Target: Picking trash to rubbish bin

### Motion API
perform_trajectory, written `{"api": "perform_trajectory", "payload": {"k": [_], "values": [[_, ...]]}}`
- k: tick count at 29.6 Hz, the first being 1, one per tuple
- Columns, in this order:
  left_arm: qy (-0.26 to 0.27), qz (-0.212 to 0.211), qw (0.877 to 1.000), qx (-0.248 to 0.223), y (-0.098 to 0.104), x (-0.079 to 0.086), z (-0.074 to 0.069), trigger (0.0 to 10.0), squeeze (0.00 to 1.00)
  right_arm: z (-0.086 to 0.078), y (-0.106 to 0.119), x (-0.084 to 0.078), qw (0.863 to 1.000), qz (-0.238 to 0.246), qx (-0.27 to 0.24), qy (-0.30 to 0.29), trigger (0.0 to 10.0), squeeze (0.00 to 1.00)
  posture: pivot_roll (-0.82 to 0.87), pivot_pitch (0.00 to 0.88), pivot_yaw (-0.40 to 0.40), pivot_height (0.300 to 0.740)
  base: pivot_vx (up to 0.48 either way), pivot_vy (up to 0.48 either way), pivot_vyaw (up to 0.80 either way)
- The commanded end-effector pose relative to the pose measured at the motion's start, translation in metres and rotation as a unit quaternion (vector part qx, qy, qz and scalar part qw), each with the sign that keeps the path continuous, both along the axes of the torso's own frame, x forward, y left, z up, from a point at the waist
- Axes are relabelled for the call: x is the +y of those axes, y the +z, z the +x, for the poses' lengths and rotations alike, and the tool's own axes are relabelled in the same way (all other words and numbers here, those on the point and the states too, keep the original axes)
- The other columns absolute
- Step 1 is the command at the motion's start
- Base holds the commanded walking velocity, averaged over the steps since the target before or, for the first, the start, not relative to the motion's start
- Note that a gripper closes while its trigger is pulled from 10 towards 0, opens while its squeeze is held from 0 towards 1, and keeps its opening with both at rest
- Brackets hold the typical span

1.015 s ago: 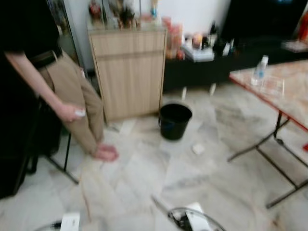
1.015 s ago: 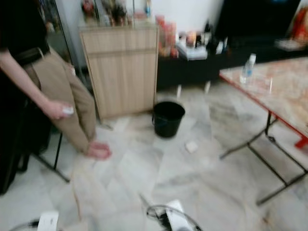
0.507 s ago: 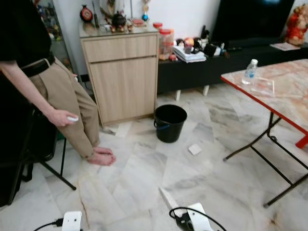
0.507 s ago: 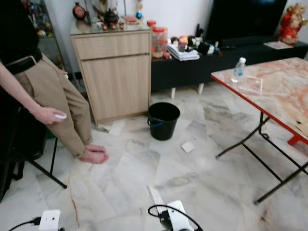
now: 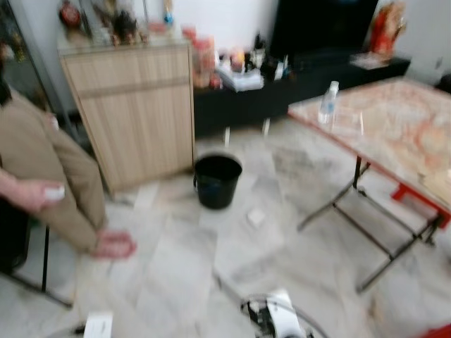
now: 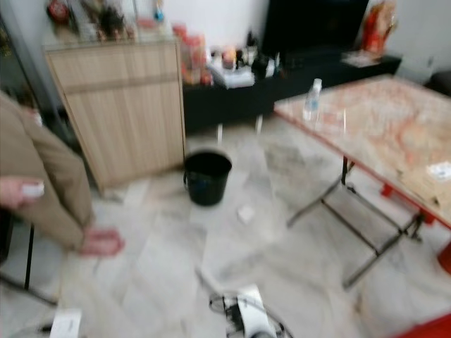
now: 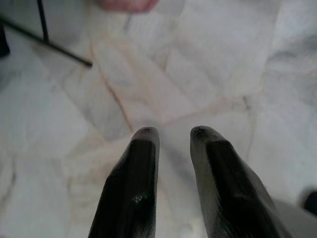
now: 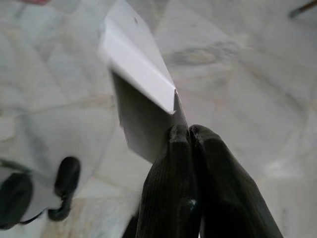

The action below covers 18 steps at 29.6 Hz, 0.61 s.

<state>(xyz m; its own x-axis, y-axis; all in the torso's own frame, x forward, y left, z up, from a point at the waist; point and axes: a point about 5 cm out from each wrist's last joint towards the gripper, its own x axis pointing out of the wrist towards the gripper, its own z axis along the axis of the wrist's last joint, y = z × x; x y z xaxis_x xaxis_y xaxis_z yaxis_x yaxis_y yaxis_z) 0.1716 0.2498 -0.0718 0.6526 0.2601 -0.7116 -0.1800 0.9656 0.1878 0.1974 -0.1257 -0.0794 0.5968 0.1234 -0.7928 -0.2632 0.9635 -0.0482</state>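
Trash: white folded paper (image 8: 141, 94) pinched between closed right hand (image 8: 188, 130) fingertips, lower centre; left hand (image 7: 171, 134) slightly open, empty, above floor (image 7: 223, 64).

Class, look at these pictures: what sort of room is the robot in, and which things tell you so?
Most likely a home living room: a wooden cabinet topped with ornaments, a low black TV stand against the wall, and a folding table on a marble-tiled floor.
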Motion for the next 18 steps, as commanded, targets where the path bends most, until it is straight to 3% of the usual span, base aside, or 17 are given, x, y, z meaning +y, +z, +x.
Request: {"api": "perform_trajectory", "payload": {"k": [1, 18], "values": [[-0.002, -0.010, 1.000, 0.006, -0.0032, -0.0074, -0.0017, 10.0, 0.00, -0.0016, -0.0011, -0.0102, 1.000, -0.009, 0.003, -0.010, 10.0, 0.00, 0.04, 0.000, -0.030, 0.740, 0.356, 0.000, 0.00], [-0.003, -0.011, 1.000, 0.007, -0.0039, -0.0084, -0.0027, 10.0, 0.00, -0.0016, -0.0009, -0.0126, 0.999, -0.032, -0.006, 0.010, 10.0, 0.00, 0.05, 0.000, -0.030, 0.740, 0.359, 0.000, 0.05]]}}
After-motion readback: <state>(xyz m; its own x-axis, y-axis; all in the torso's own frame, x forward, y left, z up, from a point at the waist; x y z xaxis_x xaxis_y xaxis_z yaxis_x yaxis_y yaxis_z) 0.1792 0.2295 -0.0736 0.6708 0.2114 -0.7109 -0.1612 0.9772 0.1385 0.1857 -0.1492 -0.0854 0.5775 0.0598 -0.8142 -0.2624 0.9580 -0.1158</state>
